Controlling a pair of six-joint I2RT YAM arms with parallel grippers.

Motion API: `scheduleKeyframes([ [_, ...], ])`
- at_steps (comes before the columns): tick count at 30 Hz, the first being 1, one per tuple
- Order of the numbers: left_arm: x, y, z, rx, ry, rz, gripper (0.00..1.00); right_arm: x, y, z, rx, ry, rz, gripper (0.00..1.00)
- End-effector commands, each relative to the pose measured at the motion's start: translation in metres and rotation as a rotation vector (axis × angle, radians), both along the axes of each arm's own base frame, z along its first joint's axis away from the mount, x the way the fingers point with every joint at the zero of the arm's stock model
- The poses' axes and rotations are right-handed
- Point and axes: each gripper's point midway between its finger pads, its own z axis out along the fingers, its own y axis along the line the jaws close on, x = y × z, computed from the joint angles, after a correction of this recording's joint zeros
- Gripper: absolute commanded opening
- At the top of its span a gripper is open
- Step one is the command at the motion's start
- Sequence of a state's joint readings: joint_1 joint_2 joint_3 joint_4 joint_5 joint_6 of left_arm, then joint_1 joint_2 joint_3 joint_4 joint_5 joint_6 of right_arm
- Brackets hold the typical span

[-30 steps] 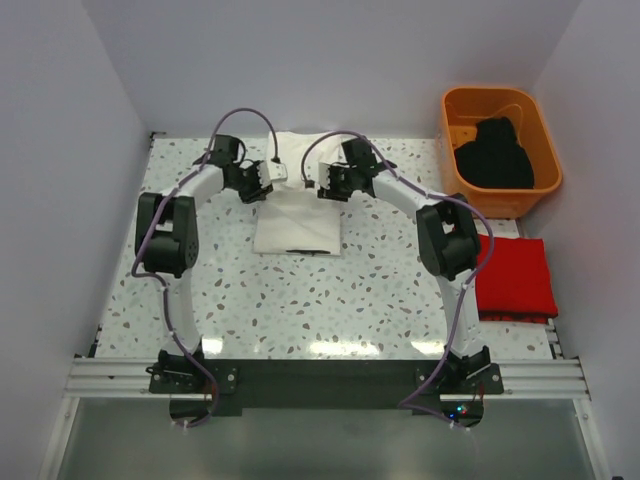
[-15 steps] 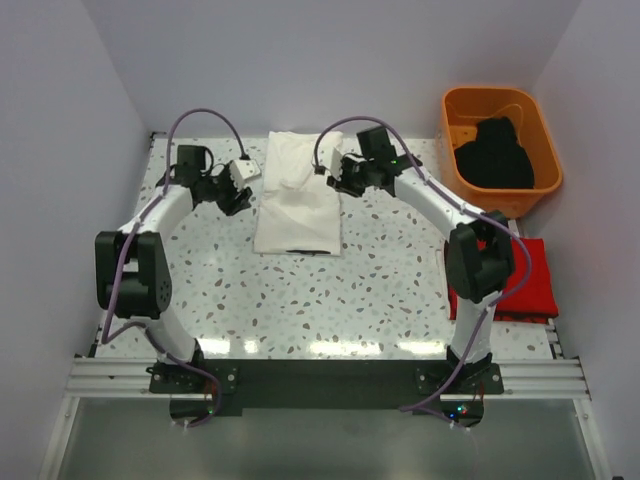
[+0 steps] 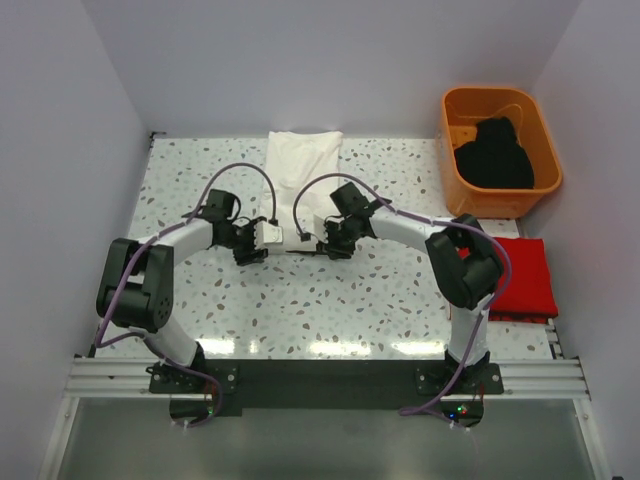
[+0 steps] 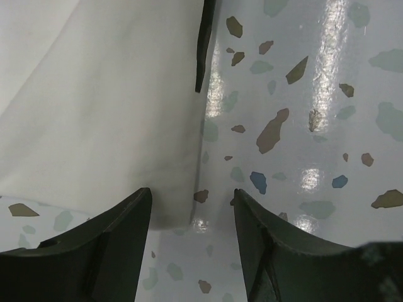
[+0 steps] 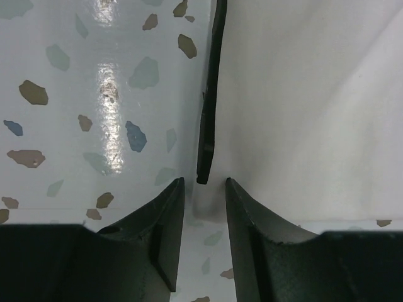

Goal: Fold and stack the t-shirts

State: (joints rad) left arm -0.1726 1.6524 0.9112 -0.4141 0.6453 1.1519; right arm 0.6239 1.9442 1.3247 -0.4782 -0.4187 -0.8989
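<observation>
Top external: red t-shirt (image 3: 515,278) folded at four o'clock, black t-shirt (image 3: 495,152) bundled in the orange tub (image 3: 492,91) at two, white t-shirt (image 3: 303,165) seemingly mid-fold; left gripper (image 4: 192,207) jaws wide, right gripper (image 5: 204,189) narrow, both empty.

Both arms are bent inward over the middle of the desk (image 3: 400,290), elbows kept outward. The left end effector (image 3: 268,238) and right end effector (image 3: 322,243) are faced toward each other and held low. The left jaws are spread wide; the right jaws are parted narrowly.
</observation>
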Motion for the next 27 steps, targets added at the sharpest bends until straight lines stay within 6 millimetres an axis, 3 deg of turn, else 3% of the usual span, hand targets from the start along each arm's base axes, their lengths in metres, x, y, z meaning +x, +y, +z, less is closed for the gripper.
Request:
scheduleKeyframes([
  [1, 0.02, 0.001, 0.013, 0.031, -0.157, -0.043, 0.6, 0.018, 0.01, 0.007, 0.022, -0.11, 0.024, 0.37],
  [8, 0.025, 0.006, -0.003, 0.084, -0.154, -0.083, 0.58, 0.016, -0.001, -0.008, -0.042, -0.129, 0.05, 0.4],
  [13, 0.027, 0.007, -0.014, 0.117, -0.127, -0.123, 0.44, 0.023, -0.006, -0.019, -0.089, -0.144, 0.043, 0.36],
  [15, 0.027, 0.007, -0.014, 0.123, -0.126, -0.128, 0.37, 0.026, -0.005, -0.019, -0.093, -0.158, 0.038, 0.23],
  [16, 0.028, 0.007, -0.013, 0.122, -0.128, -0.126, 0.25, 0.027, -0.006, -0.018, -0.092, -0.16, 0.03, 0.15],
  [17, 0.031, 0.006, -0.009, 0.114, -0.129, -0.108, 0.2, 0.029, -0.004, -0.013, -0.083, -0.167, 0.026, 0.01],
  [19, 0.034, 0.005, 0.002, 0.102, -0.125, -0.089, 0.05, 0.03, -0.003, -0.004, -0.067, -0.165, 0.003, 0.0],
  [20, 0.039, 0.003, 0.012, 0.089, -0.138, -0.088, 0.01, 0.033, 0.0, 0.011, -0.042, -0.18, -0.003, 0.0],
  [25, 0.055, -0.002, 0.064, 0.001, -0.155, -0.036, 0.0, 0.043, 0.001, 0.063, 0.042, -0.188, -0.053, 0.0],
  [27, 0.065, -0.003, 0.088, -0.022, -0.184, -0.026, 0.0, 0.063, -0.001, 0.098, 0.085, -0.246, -0.082, 0.0],
])
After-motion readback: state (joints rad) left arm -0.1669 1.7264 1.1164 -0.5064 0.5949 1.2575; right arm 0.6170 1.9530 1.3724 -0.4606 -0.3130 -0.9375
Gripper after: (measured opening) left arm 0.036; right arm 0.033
